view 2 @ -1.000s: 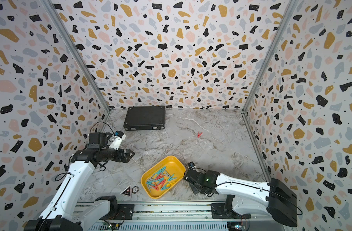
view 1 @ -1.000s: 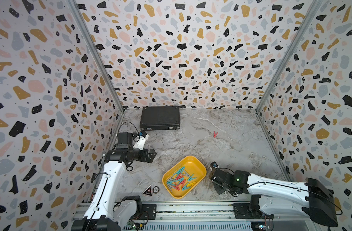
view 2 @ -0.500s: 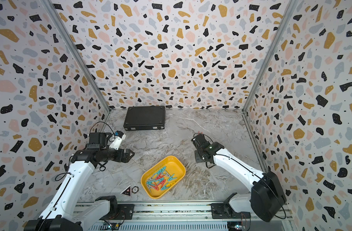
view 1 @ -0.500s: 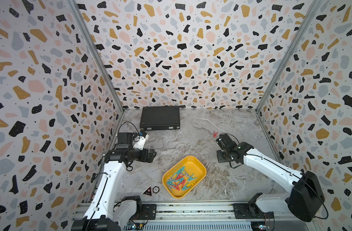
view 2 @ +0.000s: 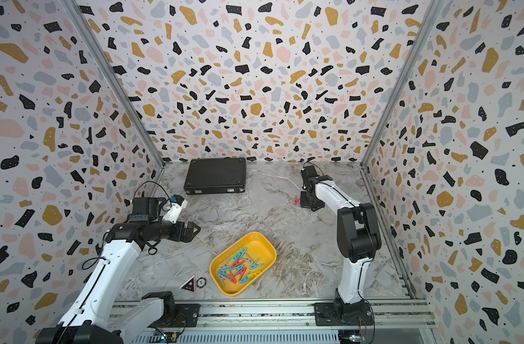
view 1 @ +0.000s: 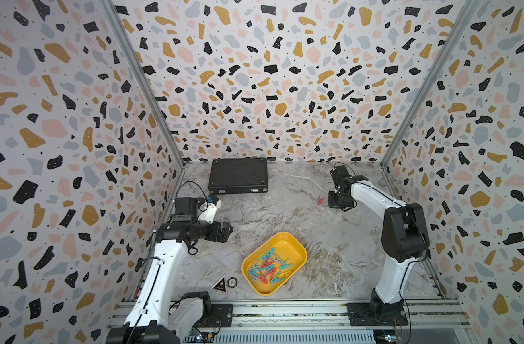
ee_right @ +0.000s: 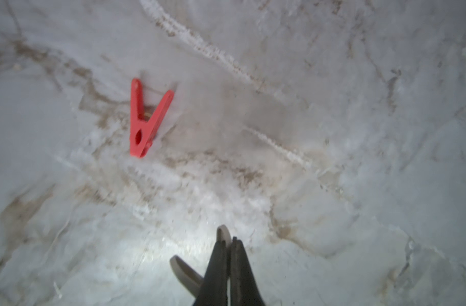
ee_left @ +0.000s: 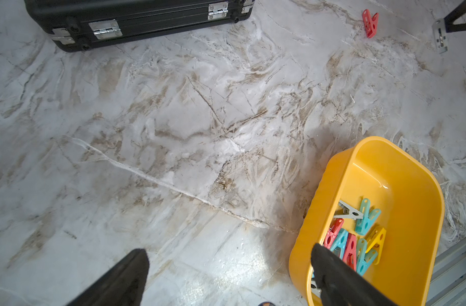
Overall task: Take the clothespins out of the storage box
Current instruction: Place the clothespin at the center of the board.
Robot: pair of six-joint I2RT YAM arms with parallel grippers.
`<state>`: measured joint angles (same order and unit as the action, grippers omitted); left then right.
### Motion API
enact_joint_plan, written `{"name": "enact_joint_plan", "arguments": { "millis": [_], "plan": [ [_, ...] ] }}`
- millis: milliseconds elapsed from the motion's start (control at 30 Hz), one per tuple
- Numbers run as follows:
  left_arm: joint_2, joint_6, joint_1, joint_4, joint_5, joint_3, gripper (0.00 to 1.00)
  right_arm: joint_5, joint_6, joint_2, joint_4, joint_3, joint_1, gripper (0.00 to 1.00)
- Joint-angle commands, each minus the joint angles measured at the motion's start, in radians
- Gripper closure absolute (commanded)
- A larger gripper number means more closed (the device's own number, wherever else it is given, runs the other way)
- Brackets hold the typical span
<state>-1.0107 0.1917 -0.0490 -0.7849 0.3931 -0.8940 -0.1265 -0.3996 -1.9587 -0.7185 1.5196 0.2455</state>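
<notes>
Right gripper [ee_right: 227,243] found pinching a grey clothespin [ee_right: 185,273]; in both top views, a red clothespin [view 1: 321,199] lies at its 9 o'clock. Left gripper [ee_left: 227,249] found spread, with the storage box [view 1: 296,247] at its 4 o'clock and the other clothespins [view 1: 268,269] inside. If released from height, the grey clothespin could be bounced away.

The right wrist view is soft and smeared throughout. There the right gripper [ee_right: 230,246] stands closed on a grey clothespin [ee_right: 185,274]. Most of it is hidden behind the black fingers [ee_right: 216,273], and only two pale ends stick out. In both top views that gripper's tips and its load are hidden under the wrist.

In the left wrist view the picture's edges cut off the black case [ee_left: 136,23] and the storage box [ee_left: 303,251]. One finger [ee_left: 343,278] of the left gripper [ee_left: 227,250] covers some of the clothespins [ee_left: 367,220] in the box.

Near the front edge of the bench [view 1: 284,214], the print on the triangular sticker [view 1: 219,285] and the round sticker [view 1: 232,281] is too small to read.
</notes>
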Motion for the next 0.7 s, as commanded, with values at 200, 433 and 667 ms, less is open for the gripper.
{"name": "enact_joint_plan", "arguments": {
  "millis": [200,433,667],
  "plan": [
    [0.014,0.017,0.003,-0.001,0.028,0.01,0.0,-0.012,0.027,-0.233,-0.104,0.276,-0.063,1.0],
    [0.014,0.017,0.003,0.001,0.027,0.01,0.0,-0.003,0.029,-0.334,-0.153,0.403,-0.066,1.0],
    [0.015,0.018,0.003,0.001,0.027,0.012,0.0,0.029,0.015,-0.336,-0.151,0.418,-0.066,0.97]
  ]
}}
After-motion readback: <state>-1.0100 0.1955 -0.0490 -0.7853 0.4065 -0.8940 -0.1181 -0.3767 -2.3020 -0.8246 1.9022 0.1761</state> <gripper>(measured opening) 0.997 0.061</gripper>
